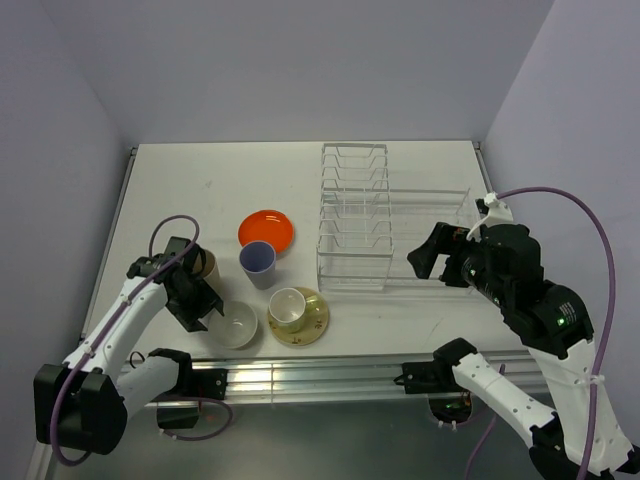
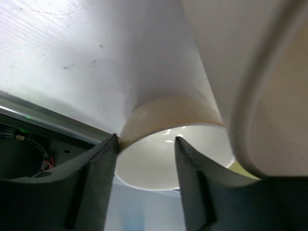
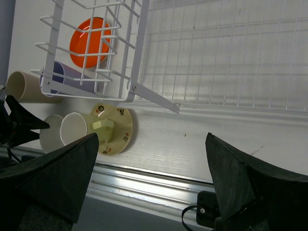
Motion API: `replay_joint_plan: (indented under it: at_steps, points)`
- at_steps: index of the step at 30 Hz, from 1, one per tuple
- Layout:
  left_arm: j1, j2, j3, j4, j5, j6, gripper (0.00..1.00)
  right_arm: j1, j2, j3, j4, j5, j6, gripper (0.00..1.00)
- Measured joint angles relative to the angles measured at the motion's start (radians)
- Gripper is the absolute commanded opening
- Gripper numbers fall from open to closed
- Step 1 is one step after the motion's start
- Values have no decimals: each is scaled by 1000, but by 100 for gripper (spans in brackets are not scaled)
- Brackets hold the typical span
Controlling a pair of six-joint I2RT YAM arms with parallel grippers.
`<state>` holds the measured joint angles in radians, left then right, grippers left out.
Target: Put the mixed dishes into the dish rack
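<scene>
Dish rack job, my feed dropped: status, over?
Left gripper open at off-white bowl. Right gripper open, beside dish rack. Rack empty. Tan cup lies by left gripper.

Pale lavender walls [image 1: 300, 70] close in the left, far and right sides of a white worktop [image 1: 200, 185] (faintly scuffed), evenly lit; an aluminium rail [image 1: 330, 378] runs along its near edge.

Robot lab (plain walls [image 1: 300, 60], white table [image 1: 200, 180])
</scene>
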<state>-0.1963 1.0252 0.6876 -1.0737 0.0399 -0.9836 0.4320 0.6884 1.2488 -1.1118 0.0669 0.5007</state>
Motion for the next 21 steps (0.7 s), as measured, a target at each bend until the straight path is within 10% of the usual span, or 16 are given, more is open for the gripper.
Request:
replay_joint_plan:
  at_steps: [21]
  points:
    - [-84,8,-23,89,-21,-26,35,0,-13,0,5,23,-11,100]
